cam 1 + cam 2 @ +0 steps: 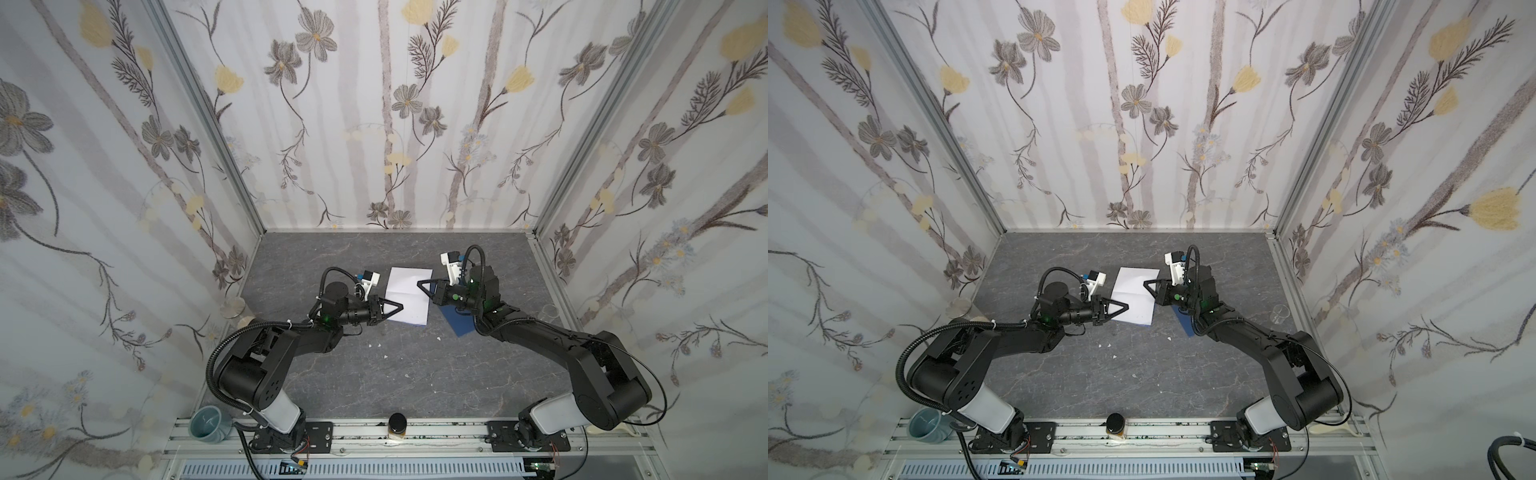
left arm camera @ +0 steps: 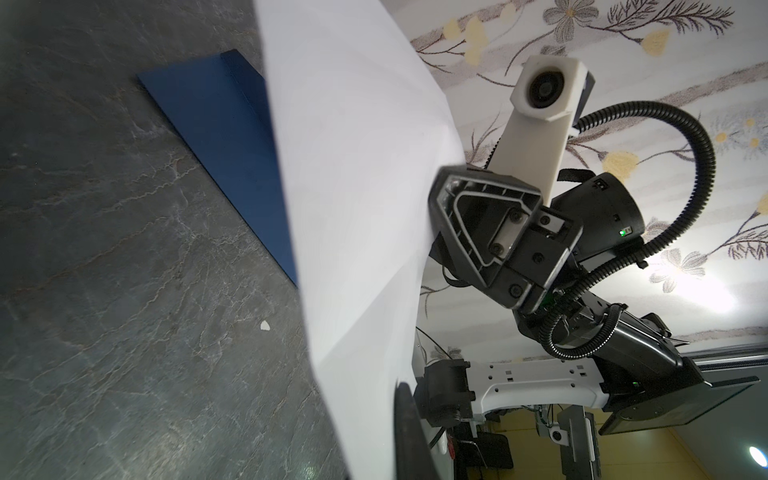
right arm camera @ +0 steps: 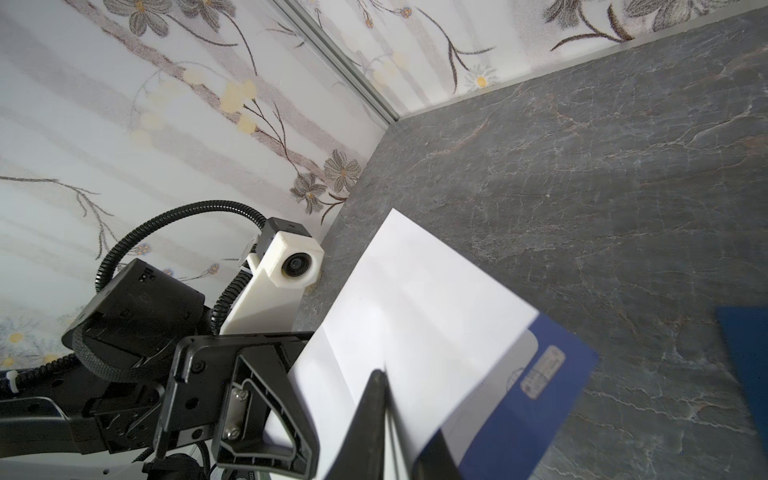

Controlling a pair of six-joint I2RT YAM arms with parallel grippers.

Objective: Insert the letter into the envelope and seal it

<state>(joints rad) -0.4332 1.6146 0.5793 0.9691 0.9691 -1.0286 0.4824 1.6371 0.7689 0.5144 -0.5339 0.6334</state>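
Supervisor: Grip check. What have you got on the letter (image 1: 409, 296) (image 1: 1136, 297)?

Operator: I have the left gripper (image 1: 400, 308) (image 1: 1124, 308) pressed together on one side edge of the sheet. From the right wrist view, the paper runs straight into that grip. My right gripper (image 1: 418, 284) (image 1: 1144, 284) is on the opposite edge. Its fingers (image 3: 372, 415) are close together with the paper's edge between them, so I read it as pinching the sheet too.

Supervisor: Where does the sheet sit?

Operator: It spans the gap between the two sets of jaws, plain white side up, with one crease across it. From my left wrist view it bows upward just ahead of the left jaws, off the table (image 1: 374, 365) there. I cannot tell whether its far edge touches the table.

Supervisor: And the envelope?

Operator: The envelope (image 1: 460, 325) (image 1: 1185, 322) (image 2: 216, 137) lies flat on the table below and behind my right jaws, partly under that wrist. The sheet is between it and my left jaws. Beside the right fingertips, under the white sheet, I also see a blue strip with a pale label (image 3: 552, 399). I cannot tell whether that is the letter's underside or part of the envelope.
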